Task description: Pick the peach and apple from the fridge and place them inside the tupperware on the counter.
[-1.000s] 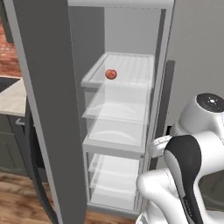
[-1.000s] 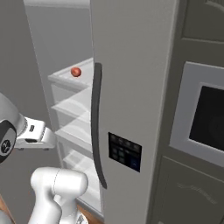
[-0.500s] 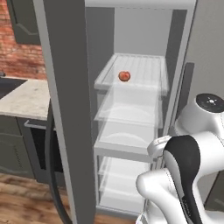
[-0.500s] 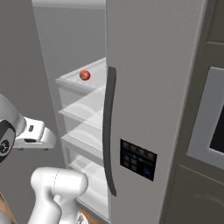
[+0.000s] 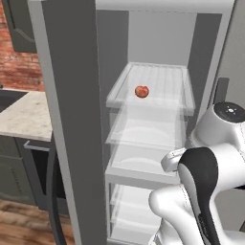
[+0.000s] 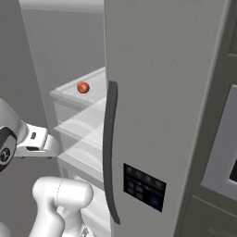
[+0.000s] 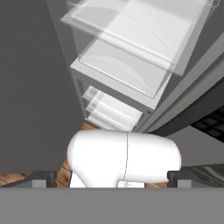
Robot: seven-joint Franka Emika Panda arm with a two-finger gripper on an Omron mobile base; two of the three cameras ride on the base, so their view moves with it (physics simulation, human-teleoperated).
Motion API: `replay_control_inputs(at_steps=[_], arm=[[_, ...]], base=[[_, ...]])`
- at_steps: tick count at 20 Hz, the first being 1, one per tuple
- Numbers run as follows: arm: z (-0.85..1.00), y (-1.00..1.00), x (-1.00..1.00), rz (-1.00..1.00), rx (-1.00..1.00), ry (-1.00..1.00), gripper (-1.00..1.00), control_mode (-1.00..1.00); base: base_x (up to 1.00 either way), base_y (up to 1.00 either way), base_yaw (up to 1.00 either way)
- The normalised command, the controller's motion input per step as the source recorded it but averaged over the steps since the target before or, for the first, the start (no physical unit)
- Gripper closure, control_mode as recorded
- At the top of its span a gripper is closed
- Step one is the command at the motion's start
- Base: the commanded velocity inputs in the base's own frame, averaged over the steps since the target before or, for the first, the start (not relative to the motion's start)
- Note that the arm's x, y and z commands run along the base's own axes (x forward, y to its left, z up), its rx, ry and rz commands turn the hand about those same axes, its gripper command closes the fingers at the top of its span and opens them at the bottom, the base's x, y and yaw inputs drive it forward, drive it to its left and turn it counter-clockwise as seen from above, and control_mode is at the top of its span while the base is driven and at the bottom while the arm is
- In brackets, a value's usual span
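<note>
The fridge [image 5: 72, 119] stands with its left door swung open, and translucent white shelves [image 5: 158, 86] show inside. One round red-orange fruit [image 5: 141, 91] lies on the upper shelf; I cannot tell whether it is the peach or the apple. The same fruit [image 6: 83, 87] shows left of the shut right door [image 6: 157, 92]. My gripper [image 7: 111, 179] is open and empty, held low in front of the fridge and looking at the lower shelves [image 7: 131, 43]. The arm is folded close to the base, well below and short of the fruit. The tupperware is out of view.
The open fridge door stands close on the left, with a pale counter [image 5: 24, 115] and brick wall [image 5: 19, 67] beyond it. The shut door carries a long dark handle [image 6: 110, 152] and a black control panel [image 6: 143, 185]. A built-in microwave [image 6: 227, 152] sits at the right.
Both base views have shifted and the fridge has grown larger, so the base has driven closer. The fruit stays on its shelf. The gripper stays open.
</note>
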Motion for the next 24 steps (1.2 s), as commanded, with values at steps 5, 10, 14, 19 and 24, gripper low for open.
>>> replay_control_inputs(at_steps=[5,10,14,19,24], arm=[[0.0,0.0,0.0,0.0,0.0,0.0,-1.0,1.0],[0.0,0.0,0.0,0.0,0.0,0.0,-1.0,1.0],[0.0,0.0,0.0,0.0,0.0,0.0,-1.0,1.0],[0.03,0.0,0.12,0.0,0.0,-0.03,-1.0,-1.0],[0.41,0.0,0.26,0.0,0.0,-0.1,-1.0,-1.0]], base=[[0.48,0.0,0.0],[0.36,0.0,0.0],[0.03,0.0,0.02],[0.0,0.0,0.0],[0.0,0.0,0.0]])
